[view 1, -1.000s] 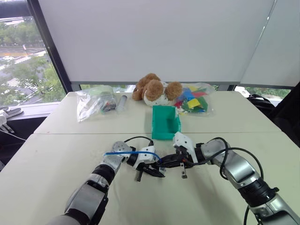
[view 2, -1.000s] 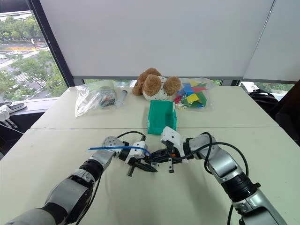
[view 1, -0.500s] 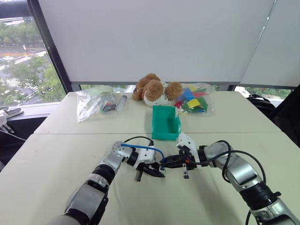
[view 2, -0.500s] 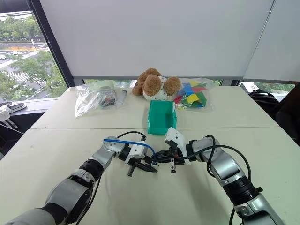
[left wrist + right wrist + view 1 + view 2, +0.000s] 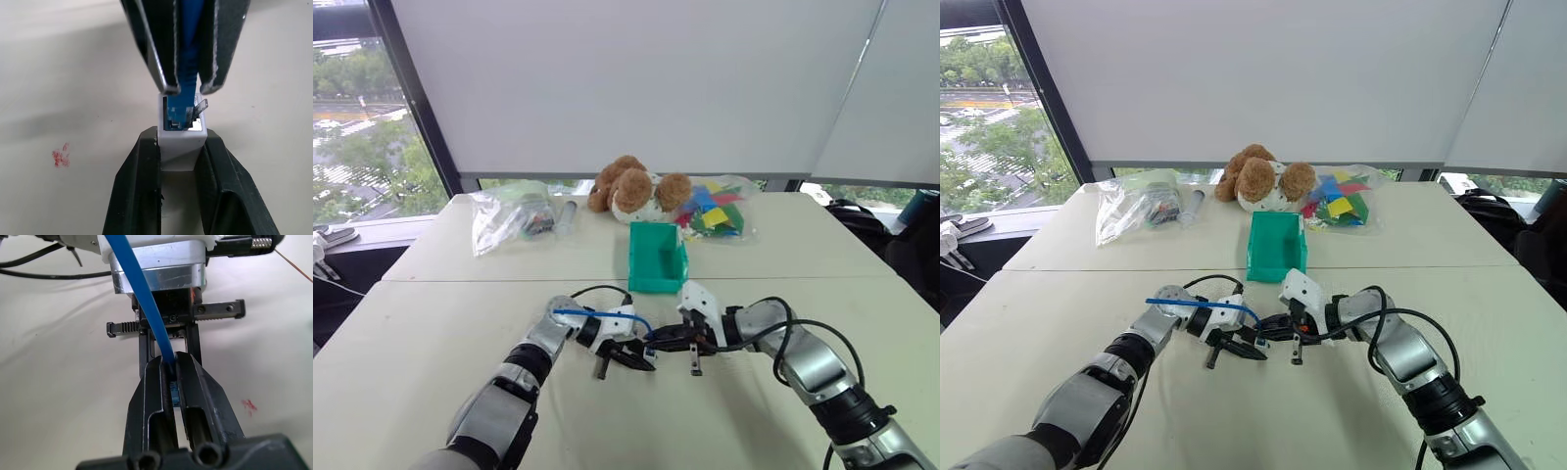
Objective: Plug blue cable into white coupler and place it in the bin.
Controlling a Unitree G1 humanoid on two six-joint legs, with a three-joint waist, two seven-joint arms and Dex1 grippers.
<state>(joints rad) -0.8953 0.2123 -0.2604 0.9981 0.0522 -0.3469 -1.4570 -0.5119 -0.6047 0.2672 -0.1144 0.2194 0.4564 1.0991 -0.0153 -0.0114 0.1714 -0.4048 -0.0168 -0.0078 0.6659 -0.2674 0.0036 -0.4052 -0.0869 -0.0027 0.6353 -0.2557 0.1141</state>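
Two black-fingered grippers tip to tip over the pale tabletop (image 5: pixel 431 323), just in front of the small teal-green open-topped plastic bin (image 5: pixel 658 257). Left gripper (image 5: pixel 181 156) around the small white square plastic coupler (image 5: pixel 181 142), one finger along each side of the block; whether pressing or slightly slack, cannot tell. Right gripper (image 5: pixel 170 377) closed tight on the thin bright blue flexible cable (image 5: pixel 142 298) just behind its plug. Plug end seated in the coupler's open socket, clear latch tab sticking out beside it. Remaining length of cable arching up and back from the joint over the left wrist, free end sticking out to the left beyond the forearm, off the table. Coupler and cable both outside the bin, nothing visible inside it. A small red mark on the table near the fingertips.

Farther back, beyond the bin: a brown and white plush dog (image 5: pixel 634 188), a clear plastic bag of coloured pieces (image 5: pixel 720 210) touching its right side, and a second clear plastic bag of mixed items (image 5: pixel 512 213) well to the left.
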